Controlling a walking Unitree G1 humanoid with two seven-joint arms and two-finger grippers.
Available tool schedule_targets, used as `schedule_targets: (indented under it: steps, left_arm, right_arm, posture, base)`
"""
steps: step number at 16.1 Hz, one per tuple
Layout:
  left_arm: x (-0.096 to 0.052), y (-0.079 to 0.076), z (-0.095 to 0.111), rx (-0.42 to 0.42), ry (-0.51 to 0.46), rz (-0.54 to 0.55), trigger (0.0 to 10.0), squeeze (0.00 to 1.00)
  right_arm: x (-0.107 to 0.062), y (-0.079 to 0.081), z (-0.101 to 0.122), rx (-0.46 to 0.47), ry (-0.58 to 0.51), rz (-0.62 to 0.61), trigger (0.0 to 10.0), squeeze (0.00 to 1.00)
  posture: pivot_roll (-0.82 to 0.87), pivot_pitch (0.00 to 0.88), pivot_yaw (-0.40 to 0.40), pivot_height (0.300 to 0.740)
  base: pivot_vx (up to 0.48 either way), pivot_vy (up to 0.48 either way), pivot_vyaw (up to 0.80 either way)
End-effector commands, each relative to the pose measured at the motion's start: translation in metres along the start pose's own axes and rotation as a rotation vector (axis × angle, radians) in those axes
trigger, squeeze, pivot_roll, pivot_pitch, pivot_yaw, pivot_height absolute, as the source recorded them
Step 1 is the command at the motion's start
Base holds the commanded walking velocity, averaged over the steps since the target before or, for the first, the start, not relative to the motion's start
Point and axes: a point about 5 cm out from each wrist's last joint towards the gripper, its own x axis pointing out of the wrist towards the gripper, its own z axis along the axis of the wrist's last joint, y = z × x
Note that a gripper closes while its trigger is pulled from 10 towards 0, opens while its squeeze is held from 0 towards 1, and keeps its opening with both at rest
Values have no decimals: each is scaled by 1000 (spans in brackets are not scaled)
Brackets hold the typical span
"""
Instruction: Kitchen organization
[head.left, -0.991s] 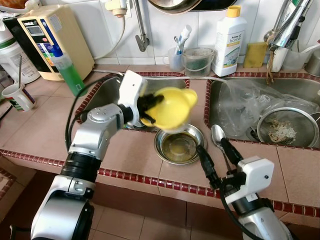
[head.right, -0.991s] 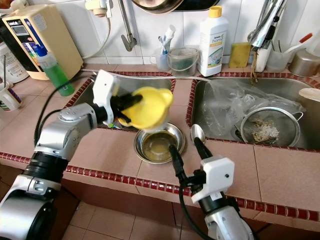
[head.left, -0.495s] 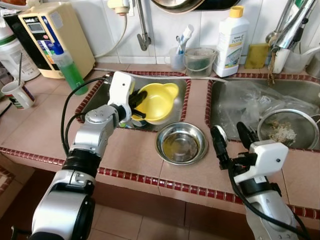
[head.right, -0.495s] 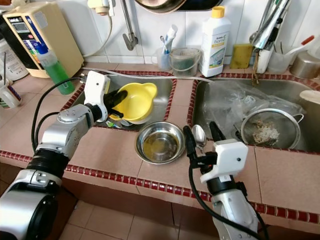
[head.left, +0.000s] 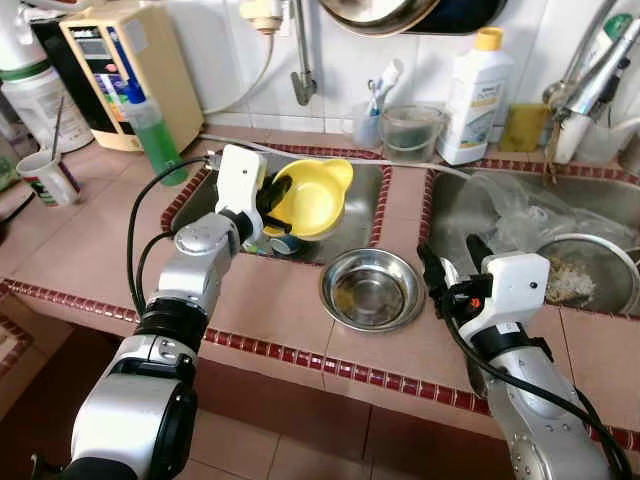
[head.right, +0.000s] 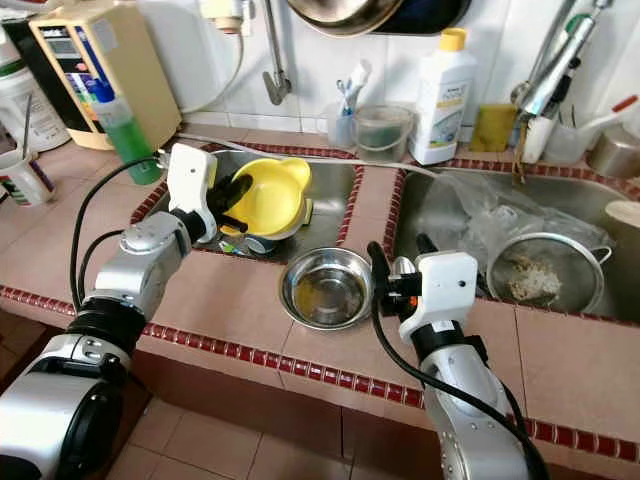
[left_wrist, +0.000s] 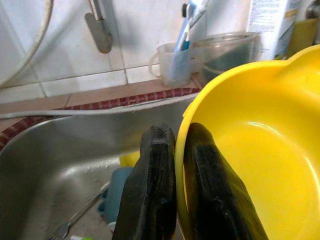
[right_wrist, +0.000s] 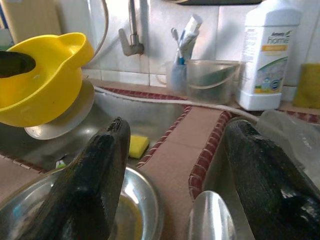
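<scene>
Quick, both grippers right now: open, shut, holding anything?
Left gripper: shut on the yellow bowl rim, over the left sink.
Right gripper: open, holding nothing, a spoon lying between its fingers.

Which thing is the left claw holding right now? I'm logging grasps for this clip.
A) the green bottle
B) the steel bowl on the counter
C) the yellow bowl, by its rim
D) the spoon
C: the left claw is pinched on the rim of the yellow bowl over the left sink, while the steel bowl sits untouched on the counter.
</scene>
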Motion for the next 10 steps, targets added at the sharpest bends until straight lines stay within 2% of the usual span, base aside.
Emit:
schedule_targets:
  steps: [1,5,7,9,10]
  left_arm:
    - [0,6,6,46,-24,21,10000,0]
    - [-2,16,9,44,-55,12,10000,0]
    - [-2,14,10,58,-60,-15,10000,0]
    - [-1,11,8,0,-54,-58,10000,0]
    - [-1,10,8,1,-56,-64,10000,0]
  right_arm:
    - [3,8,-1,6,20,55,10000,0]
    - [2,18,4,-16,-1,144,10000,0]
    - [3,18,5,-8,-11,144,10000,0]
    - [4,20,7,-3,-21,147,10000,0]
    - [5,21,8,0,-27,146,10000,0]
  posture:
    - [-179,0,76,740]
    - [-169,0,73,740]
    - [-167,0,75,740]
    - [-170,0,79,740]
    - [-172,0,81,740]
  base:
    - [0,0,0]
    - [0,0,0]
    - [0,0,0]
    - [0,0,0]
    - [0,0,0]
